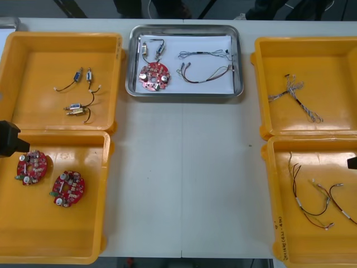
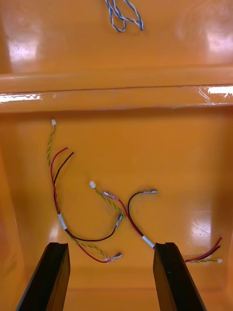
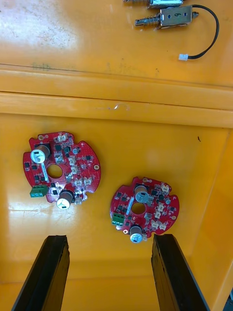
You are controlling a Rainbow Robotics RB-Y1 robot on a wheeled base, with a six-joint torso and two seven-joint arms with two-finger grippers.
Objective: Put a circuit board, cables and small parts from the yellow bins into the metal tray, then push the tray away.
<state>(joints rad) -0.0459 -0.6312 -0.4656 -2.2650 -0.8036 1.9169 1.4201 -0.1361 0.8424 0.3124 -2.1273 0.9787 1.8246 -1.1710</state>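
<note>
The metal tray [image 1: 239,61], white inside, stands at the far middle of the table. It holds one red circuit board [image 1: 154,76], small metal parts [image 1: 152,50] and cables [image 1: 203,70]. My left gripper [image 3: 110,238] hangs open over the near left yellow bin [image 3: 204,160], its fingers just short of two red circuit boards [image 3: 60,170] [image 3: 144,209] and gripping nothing. My right gripper [image 2: 111,245] is open above the near right bin [image 2: 194,160], where red, black and yellow cables [image 2: 97,214] lie ahead of and between its fingers. At the table's sides I see the left arm [image 1: 8,139] and the right arm [image 1: 352,162].
The far left bin [image 1: 33,50] holds several small metal parts [image 1: 78,109] with black leads. Twisted blue and white cables [image 1: 295,97] lie in the far right bin [image 1: 334,50]. Bare table [image 1: 184,178] runs between the bins, in front of the tray.
</note>
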